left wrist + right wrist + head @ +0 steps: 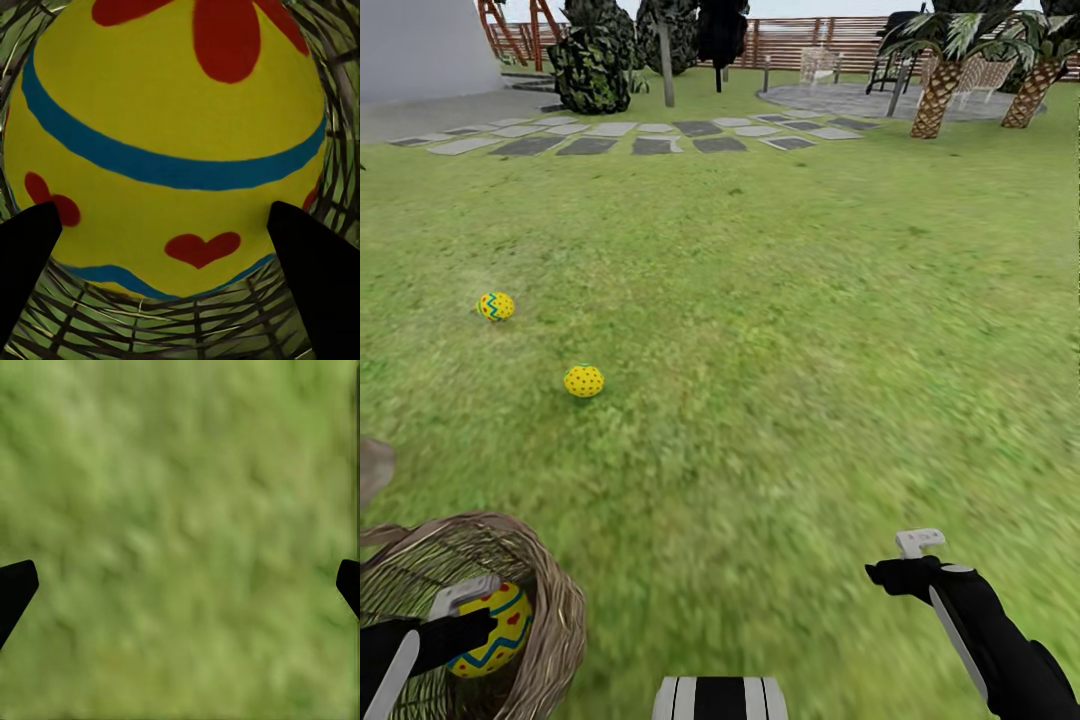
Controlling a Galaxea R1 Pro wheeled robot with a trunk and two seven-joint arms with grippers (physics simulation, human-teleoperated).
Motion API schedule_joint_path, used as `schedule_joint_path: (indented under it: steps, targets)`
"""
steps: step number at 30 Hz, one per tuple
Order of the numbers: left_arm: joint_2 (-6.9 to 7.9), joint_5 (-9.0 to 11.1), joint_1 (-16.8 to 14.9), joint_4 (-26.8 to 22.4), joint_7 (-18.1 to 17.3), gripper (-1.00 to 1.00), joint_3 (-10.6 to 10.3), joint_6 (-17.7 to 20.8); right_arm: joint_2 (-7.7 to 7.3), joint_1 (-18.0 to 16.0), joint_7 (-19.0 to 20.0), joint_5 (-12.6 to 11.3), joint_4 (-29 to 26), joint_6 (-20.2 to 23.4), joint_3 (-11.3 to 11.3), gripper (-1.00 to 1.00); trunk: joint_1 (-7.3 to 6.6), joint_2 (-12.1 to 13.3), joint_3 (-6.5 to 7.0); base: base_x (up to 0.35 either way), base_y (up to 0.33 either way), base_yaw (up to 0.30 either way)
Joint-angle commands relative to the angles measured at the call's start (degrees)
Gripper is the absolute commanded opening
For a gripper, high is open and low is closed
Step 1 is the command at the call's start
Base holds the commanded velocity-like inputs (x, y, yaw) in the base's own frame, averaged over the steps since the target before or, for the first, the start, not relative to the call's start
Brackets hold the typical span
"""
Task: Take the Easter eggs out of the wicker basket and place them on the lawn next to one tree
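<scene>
- We have our left gripper (pixel 460 625) down inside the basket (pixel 550 600), its fingers (pixel 26 262) set on either side of the last egg (pixel 172 150). They look to be touching it at the sides, but we cannot tell whether they are truly clamped.
- If the hold is only light, the egg's round, smooth shell could slip out as we lift and drop back into the basket.
- The basket is light open weave. If a finger snags the wall or rim on the way up, the basket could tip or come up with the arm.
- Two eggs already lie on the lawn (pixel 780 330): the zigzag egg (pixel 496 305) farther out and the dotted egg (pixel 584 381) nearer, well apart from each other.
- A grey-brown shape (pixel 372 468) shows at the head view's left edge; we cannot say whether it is the trunk. If those two eggs are too far from a tree, they would not count.
- Our right gripper (pixel 912 560) hangs spread wide and empty over bare grass, clear of everything.
</scene>
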Motion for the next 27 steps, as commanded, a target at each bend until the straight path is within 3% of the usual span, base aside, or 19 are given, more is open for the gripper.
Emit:
schedule_joint_path:
  steps: [1,6,20,27]
  targets:
    - [-0.05,-0.2,0.0,0.0,-0.4,-1.00,0.1,0.2,0.05,0.0,0.3,0.2,0.0,0.3,-0.1,1.00,-0.03,0.0,0.19,0.000,0.000,0.000]
    - [-0.07,1.6,0.0,0.0,-0.4,-1.00,0.0,0.2,0.18,0.0,0.3,0.2,0.0,0.3,0.0,1.00,-0.16,0.1,1.29,0.000,0.000,0.000]
    - [0.00,1.7,0.0,0.4,-0.4,-1.00,-0.1,0.2,0.34,0.0,0.3,0.2,0.1,0.3,-0.1,1.00,-0.52,0.3,4.40,0.000,0.000,0.000]
    - [0.00,1.7,0.0,0.6,-0.4,-1.00,-0.1,0.1,0.27,0.0,0.3,0.1,0.1,0.4,-0.1,1.00,-0.70,0.3,5.95,-0.143,0.000,0.000]
